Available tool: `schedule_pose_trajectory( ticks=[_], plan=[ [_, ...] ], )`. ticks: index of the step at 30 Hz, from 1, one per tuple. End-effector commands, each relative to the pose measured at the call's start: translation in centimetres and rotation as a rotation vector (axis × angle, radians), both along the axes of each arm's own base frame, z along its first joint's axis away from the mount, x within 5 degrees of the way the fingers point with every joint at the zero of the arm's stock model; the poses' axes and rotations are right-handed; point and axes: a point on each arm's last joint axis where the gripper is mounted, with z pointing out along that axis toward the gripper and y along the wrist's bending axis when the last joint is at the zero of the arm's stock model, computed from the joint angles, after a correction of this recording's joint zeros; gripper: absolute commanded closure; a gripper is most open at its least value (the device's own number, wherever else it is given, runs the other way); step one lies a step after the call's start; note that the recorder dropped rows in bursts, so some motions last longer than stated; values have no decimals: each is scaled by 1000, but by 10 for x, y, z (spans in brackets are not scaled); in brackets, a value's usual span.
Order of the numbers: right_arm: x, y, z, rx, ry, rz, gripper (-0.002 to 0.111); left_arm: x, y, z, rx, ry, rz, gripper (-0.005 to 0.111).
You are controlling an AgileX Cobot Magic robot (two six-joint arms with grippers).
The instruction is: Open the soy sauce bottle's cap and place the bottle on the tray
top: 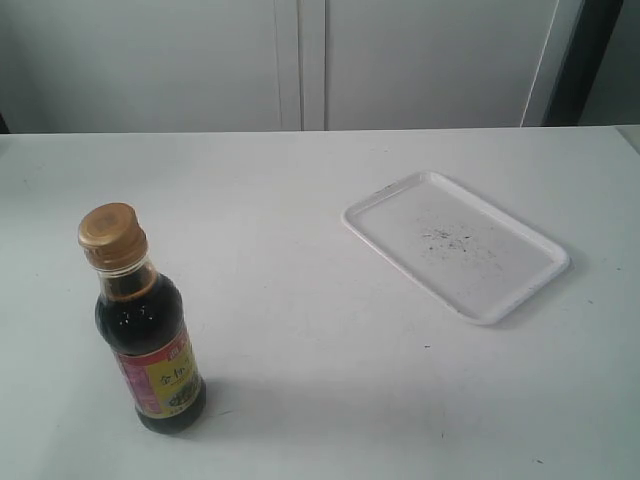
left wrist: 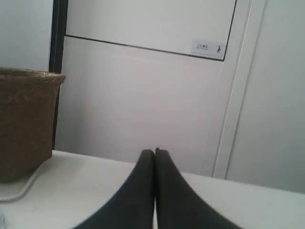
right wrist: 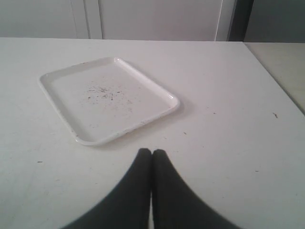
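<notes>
A: Start with the claws. How do they stand?

B: The left gripper (left wrist: pixel 154 151) has its two dark fingers pressed together, nothing between them. The right gripper (right wrist: pixel 151 151) is the same, tips touching, holding nothing. Both are cut off at the bottom edge of their wrist views, and neither shows in the exterior view.

A: What lies just beyond them?

B: Past the right one, bare white table (right wrist: pixel 228 143), then the tray (right wrist: pixel 57 83), with dark specks in its middle. Past the left one, table edge and a pale wall; a brown woven basket (left wrist: pixel 26 124) is cut off at the frame's left edge.

A: And the bottle?

B: The soy sauce bottle (top: pixel 148 335) stands upright in the lower left of the exterior view, well apart from the tray (top: pixel 500 305) at centre right. The cap (top: pixel 111 230) sits on its neck, lid down. The label text is too small to read.

A: Open room?

B: Plain tabletop lies between bottle and tray. The table's far edge meets the wall panels at the top of the frame.
</notes>
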Motion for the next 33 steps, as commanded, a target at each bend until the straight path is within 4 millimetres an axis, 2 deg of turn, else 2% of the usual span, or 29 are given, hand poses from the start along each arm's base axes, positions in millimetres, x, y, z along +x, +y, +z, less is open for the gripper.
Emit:
schedule_pose_trajectory(
  ticks=[1,6,10,14,19,24,33],
  plan=[
    [0,0,0,2,-8,-5,108,-2,-1,35,2,-92,-6,107],
    [0,0,0,2,-8,-5,108,10,-6,72,51,-91,-54,107],
    [0,0,0,2,-8,-5,108,28,-12,90,93,-102,-122,107],
    [0,0,0,2,-8,-5,108,54,-17,103,141,-41,-171,107],
    [0,0,0,2,-8,-5,108,81,-24,111,209,12,-249,107],
    [0,0,0,2,-8,-5,108,100,-38,113,251,-10,-416,107],
    [0,0,0,2,-8,-5,108,119,-54,104,240,2,-634,107]
  ],
)
